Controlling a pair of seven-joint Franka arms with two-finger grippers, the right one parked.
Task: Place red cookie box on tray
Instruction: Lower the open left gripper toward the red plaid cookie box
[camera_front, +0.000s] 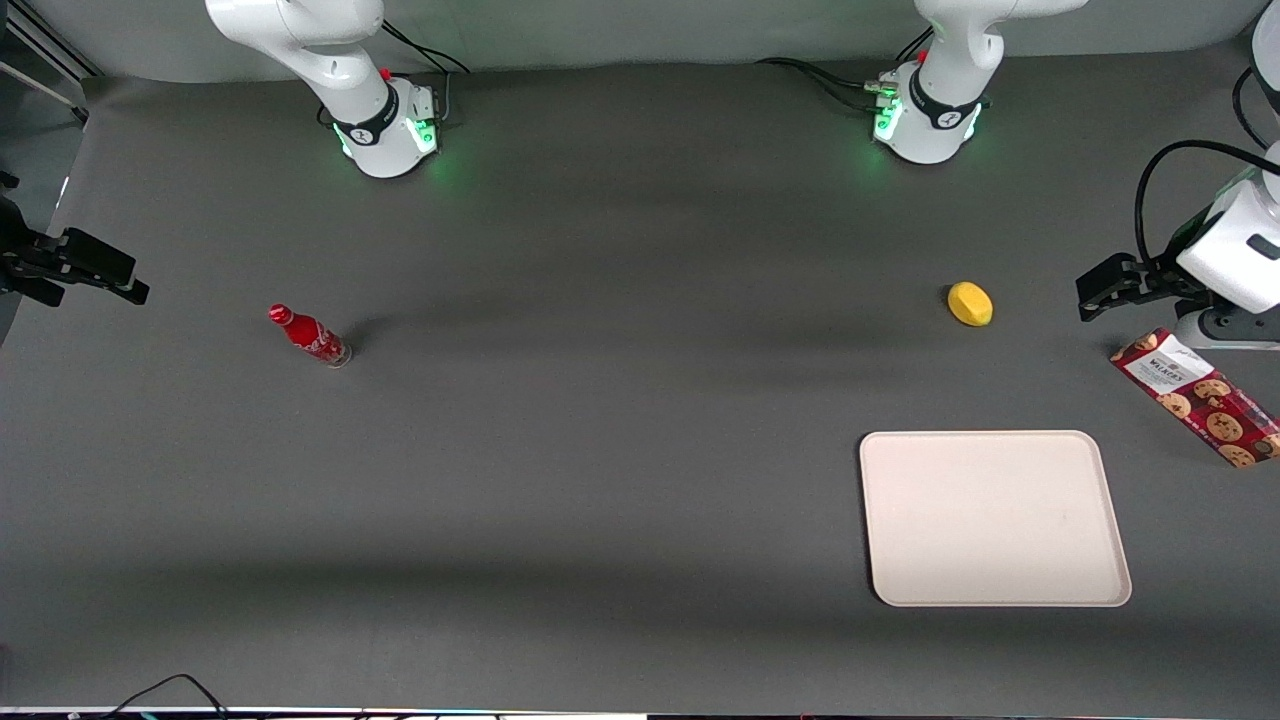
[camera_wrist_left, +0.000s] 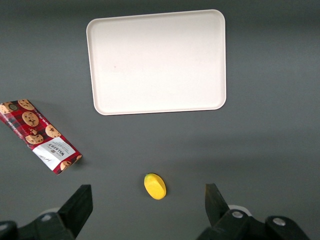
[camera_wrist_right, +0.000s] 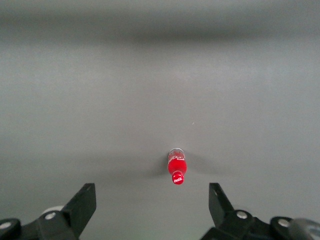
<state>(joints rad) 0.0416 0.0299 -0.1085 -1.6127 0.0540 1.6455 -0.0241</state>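
Observation:
The red cookie box (camera_front: 1195, 395) lies flat on the grey table at the working arm's end, its white label panel pointing away from the front camera; the left wrist view shows the box (camera_wrist_left: 37, 135) too. The cream tray (camera_front: 995, 520) sits beside it, nearer the front camera, and its surface (camera_wrist_left: 157, 62) is bare. My left gripper (camera_front: 1090, 295) hangs above the table, a little farther from the front camera than the box and apart from it. Seen from the wrist, the gripper (camera_wrist_left: 147, 190) is open and holds nothing.
A yellow lemon (camera_front: 970, 304) rests on the table farther from the front camera than the tray; in the wrist view the lemon (camera_wrist_left: 155, 186) lies below the spread fingers. A small red bottle (camera_front: 310, 336) lies toward the parked arm's end.

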